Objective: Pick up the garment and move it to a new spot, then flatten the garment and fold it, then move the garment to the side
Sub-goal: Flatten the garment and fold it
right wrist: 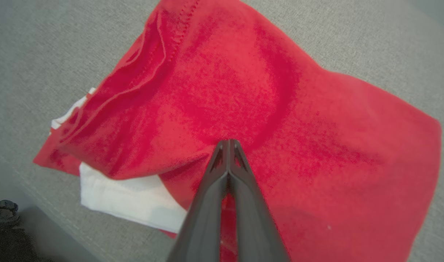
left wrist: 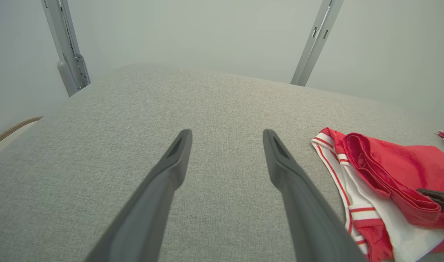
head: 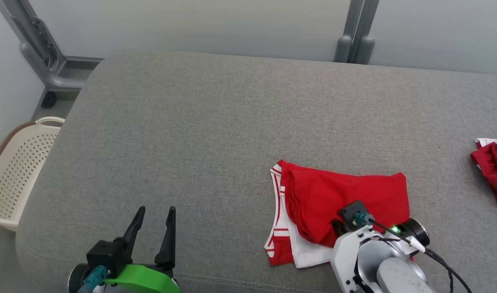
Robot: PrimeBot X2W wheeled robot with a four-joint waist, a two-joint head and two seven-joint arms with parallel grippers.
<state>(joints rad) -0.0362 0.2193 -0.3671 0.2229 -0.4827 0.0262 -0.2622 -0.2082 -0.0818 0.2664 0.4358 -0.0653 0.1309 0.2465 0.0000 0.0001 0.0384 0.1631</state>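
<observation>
**Work surface.** A grey padded surface (head: pixel 199 122) carries the items. Grey metal frame posts (head: pixel 356 36) stand behind it against a pale wall.

**Task item.** The garment (head: pixel 354 191), red with white panels and red-and-white striped trim, lies folded on the near right part of the padded surface. The red layer sits on top. The white layer and the striped edge show along its left and near sides. In the left wrist view the garment (left wrist: pixel 389 171) lies to the right of that arm's fingers, apart from them.

**Right gripper.** The right gripper (right wrist: pixel 228 145) is down on the garment's near portion. Its fingers are pressed together and the tips pinch a small fold of the red top layer, with the cloth puckering around them. In the head view the wrist covers most of the fingers.

**Left gripper.** The left gripper (head: pixel 156 209) is at the lower left, over bare padded surface and well apart from the garment. Its fingers (left wrist: pixel 171 171) are spread wide and hold nothing.

**Other items.** A second red and white cloth (head: pixel 494 171) lies at the far right edge of the padded surface. A cream perforated basket (head: pixel 16 171) stands on the floor beside the left end.
</observation>
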